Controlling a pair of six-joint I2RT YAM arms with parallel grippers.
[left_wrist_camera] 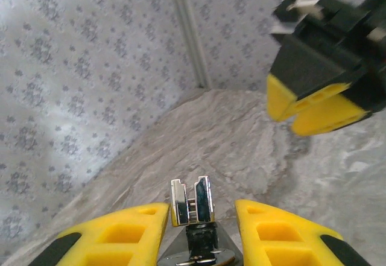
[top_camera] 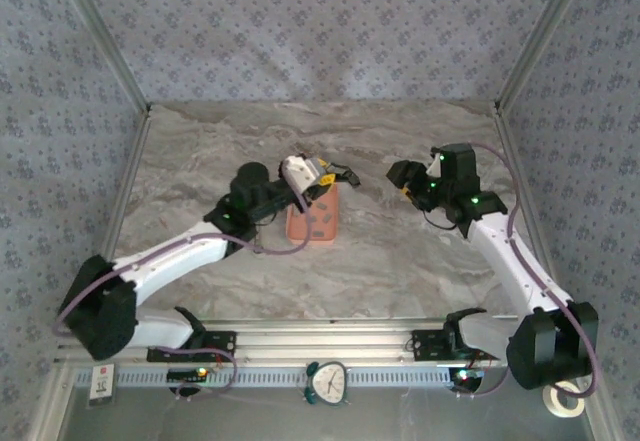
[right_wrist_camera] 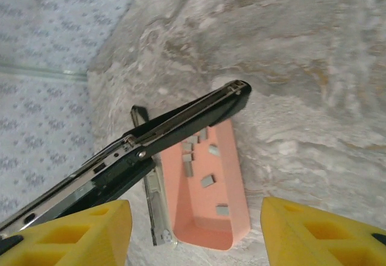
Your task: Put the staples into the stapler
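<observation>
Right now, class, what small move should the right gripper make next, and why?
Probably move the open, empty right gripper toward the stapler, to take it: the staples lie loose in the pink tray, and the left gripper seems to hold the stapler open above them.

stapler [right_wrist_camera: 181, 118]: glossy black metal | tray [right_wrist_camera: 199, 221]: matt plastic | staples [right_wrist_camera: 208, 181]: grey metal

Grey staples [right_wrist_camera: 207, 181], salmon-pink tray [right_wrist_camera: 199, 221], black stapler [right_wrist_camera: 181, 126]
</observation>
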